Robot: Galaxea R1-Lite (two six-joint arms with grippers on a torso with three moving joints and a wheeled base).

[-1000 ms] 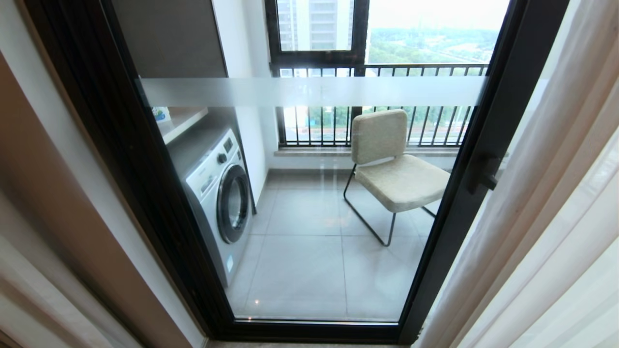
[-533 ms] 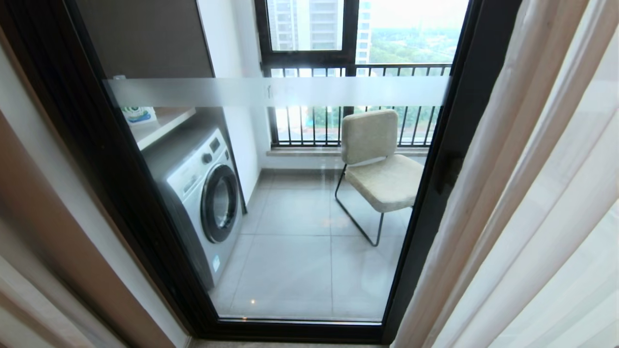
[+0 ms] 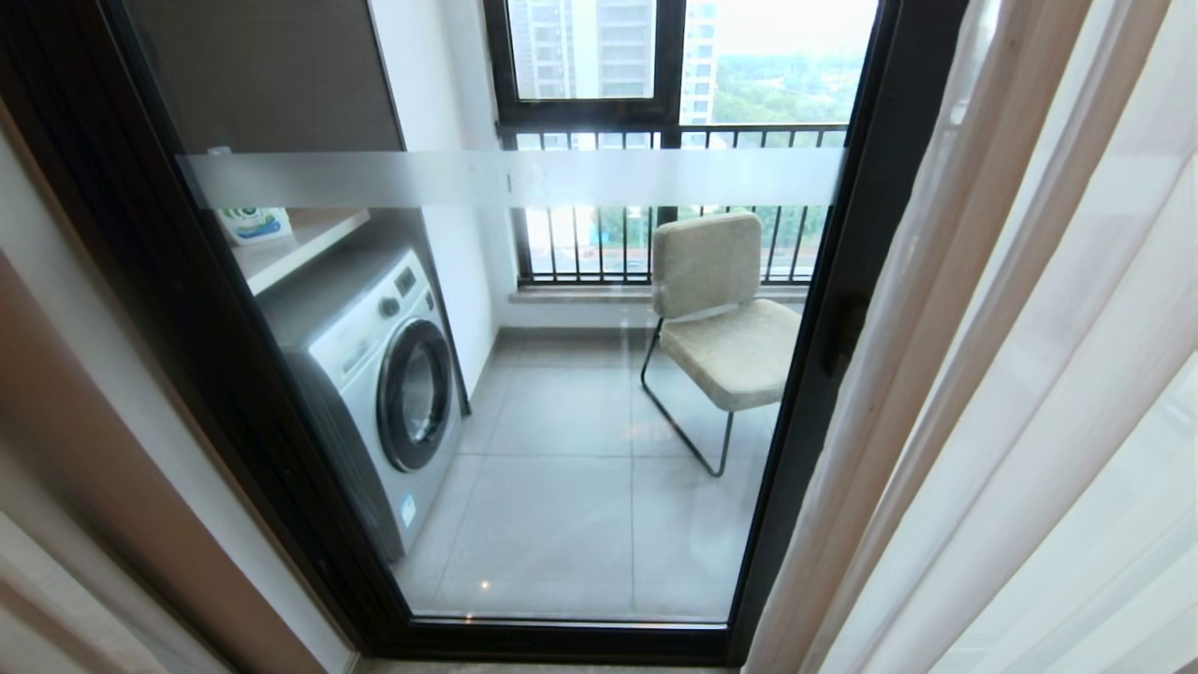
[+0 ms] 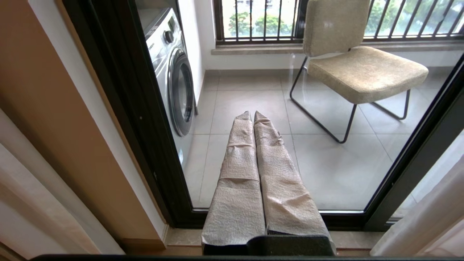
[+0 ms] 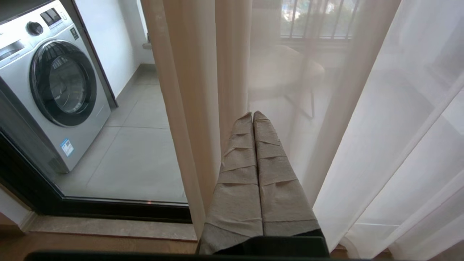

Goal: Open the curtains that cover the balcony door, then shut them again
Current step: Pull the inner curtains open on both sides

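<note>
While neither arm showed in the head view, both wrist cams gave their grippers clearly; left gripper [image 4: 252, 113], w/ fingers wrapped in tan crinkled cloth tape, had its two fingers pressed together tip to tip, holding nothing, pointed at the glass low down, apart from it; right gripper [image 5: 252, 113], same tan wrap, fingers likewise pressed together and empty, sat just near of the curtain folds, tips close to the drape edge but contact can't be told.

Balcony door [image 3: 824, 374], tall glass panel in thick black frame w/ frosted horizontal band across the pane, stood straight ahead w/ its glass uncovered; black handle on the right frame post, partly hidden by fabric.

Curtains [image 3: 1011, 393], floor-length pleated beige-cream drapes plus thin see-through white sheers, hung bunched at the right side, overlapping the door's right frame post; in the right wrist view the opaque drape [image 5: 195, 108] hung left of the sheer [image 5: 380, 137], chair outline faint through the sheer; another strip of pale fabric at the far-left near corner, beside a tan wall edge.

Beyond the glass: white front-load washing machine [image 3: 374, 374] w/ round dark door at left; beige upholstered chair [image 3: 721, 318] on thin black metal legs at right, on grey floor tiles; black railing [image 3: 655, 243] and window farther back.
</note>
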